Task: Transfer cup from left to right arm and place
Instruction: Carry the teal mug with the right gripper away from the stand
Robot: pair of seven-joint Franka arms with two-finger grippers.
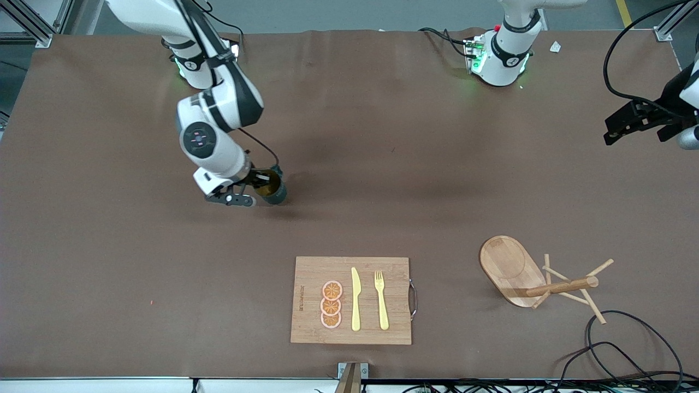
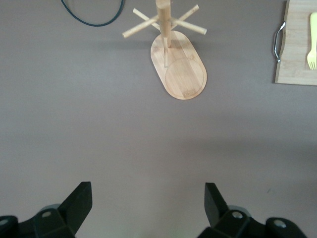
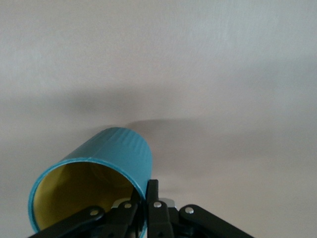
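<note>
The cup (image 1: 274,190) is a dark teal ribbed mug with a yellowish inside. It is tilted, low over the bare table toward the right arm's end; I cannot tell whether it touches. My right gripper (image 1: 264,183) is shut on its rim, one finger inside and one outside. The right wrist view shows the cup (image 3: 111,163) pinched in my right gripper (image 3: 146,194). Its handle is hidden. My left gripper (image 1: 616,131) is open and empty, up in the air at the left arm's end. The left wrist view shows my left gripper (image 2: 148,203) with only table between the fingers.
A wooden cutting board (image 1: 311,327) with orange slices (image 1: 331,304), a yellow knife (image 1: 355,299) and a fork (image 1: 380,300) lies near the front edge. A wooden mug tree (image 1: 513,270) stands toward the left arm's end, also in the left wrist view (image 2: 181,64). Black cables (image 1: 628,349) lie nearby.
</note>
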